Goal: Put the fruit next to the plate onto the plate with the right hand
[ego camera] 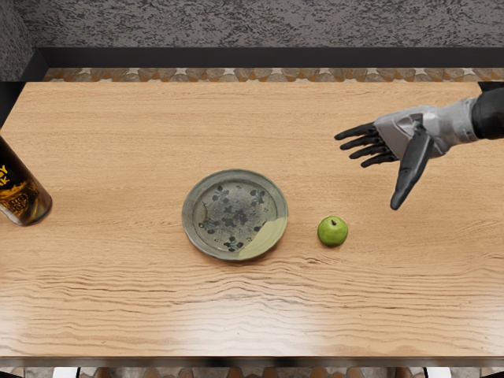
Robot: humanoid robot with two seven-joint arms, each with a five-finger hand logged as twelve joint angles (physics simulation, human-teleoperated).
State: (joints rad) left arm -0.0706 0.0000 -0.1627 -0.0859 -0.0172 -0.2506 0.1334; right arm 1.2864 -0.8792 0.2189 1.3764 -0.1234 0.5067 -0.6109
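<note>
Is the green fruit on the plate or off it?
Off. The green fruit sits on the table beside the plate, wood showing between them; the open right hand hovers apart from it.

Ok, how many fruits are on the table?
1: a green apple on the table, right of the plate, not touching it. Nothing seems to hide another.
</note>
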